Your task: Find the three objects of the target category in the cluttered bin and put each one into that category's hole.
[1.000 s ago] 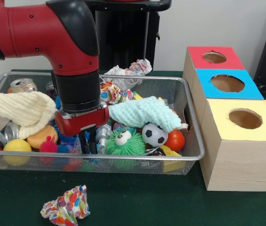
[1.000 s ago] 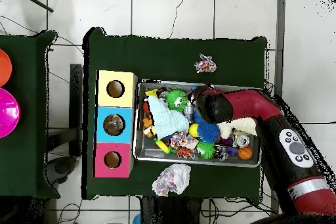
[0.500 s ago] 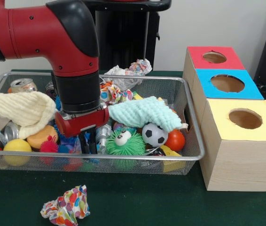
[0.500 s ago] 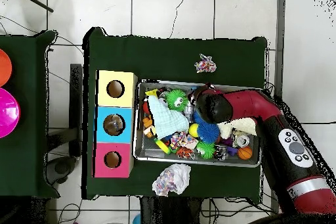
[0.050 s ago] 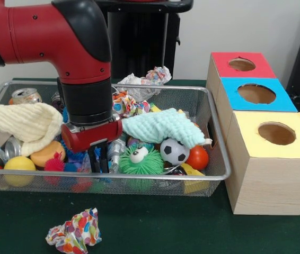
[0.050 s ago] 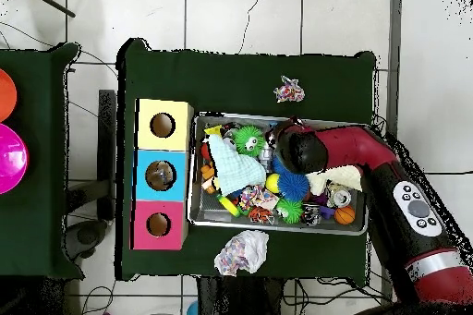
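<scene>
Jaws' state cannot be told, the gripper sunk into the bin clutter just beside the green fuzzy toy, likely probing for a target.

A wire mesh bin is set on the green cloth, filled with a jumble of things. A pale yellow towel is draped over its left end in the front view, and a mint green cloth is spread near the middle. A green spiky ball with eyes is lodged against the front wall, touching a small soccer ball; a red ball is just beside that. A yellow ball and crushed cans are seen at the left end. Beside the bin a wooden box is placed, with three round holes: red, blue and yellow.
</scene>
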